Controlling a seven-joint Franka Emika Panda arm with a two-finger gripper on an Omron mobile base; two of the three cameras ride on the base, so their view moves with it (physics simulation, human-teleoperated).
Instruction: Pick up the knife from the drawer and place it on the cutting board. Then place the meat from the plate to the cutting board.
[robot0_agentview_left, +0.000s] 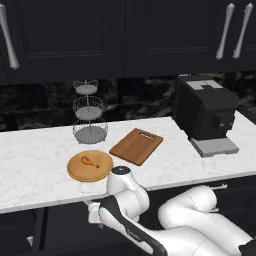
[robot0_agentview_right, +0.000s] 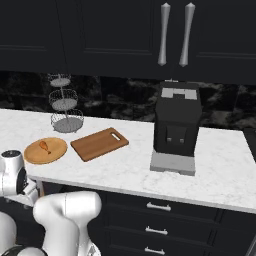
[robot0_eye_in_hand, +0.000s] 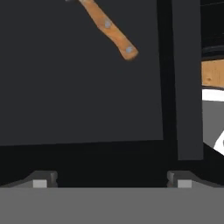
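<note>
1. In the hand view the gripper (robot0_eye_in_hand: 112, 179) looks down into the drawer (robot0_eye_in_hand: 78, 87), and its two dark fingertips (robot0_eye_in_hand: 41, 178) stand wide apart at the bottom of the picture, so the jaws are open and hold nothing.
2. The knife (robot0_eye_in_hand: 109, 28) lies on the dark floor of the drawer, near the top of the hand view; the brown handle with its rivets is visible, and it runs diagonally (the blade goes out of the picture, so it cannot be described).
3. The knife is well apart from the fingertips, nothing touches it.
4. On the white marble counter (robot0_agentview_left: 35, 160) the cutting board (robot0_agentview_left: 136, 146) lies flat and bare, just beside the plate (robot0_agentview_left: 90, 166).
5. The meat (robot0_agentview_left: 89, 161) rests on the plate, close to its middle; the same is visible in the right base view, with the meat (robot0_agentview_right: 45, 146) on the plate (robot0_agentview_right: 45, 150) and the cutting board (robot0_agentview_right: 99, 143) next to it.
6. Behind the plate a wire tiered basket (robot0_agentview_left: 89, 112) stands near the wall, and a black coffee machine (robot0_agentview_left: 206, 113) stands on the counter beyond the other side of the board.
7. The white arm bends down below the counter edge, in front of the plate.
</note>
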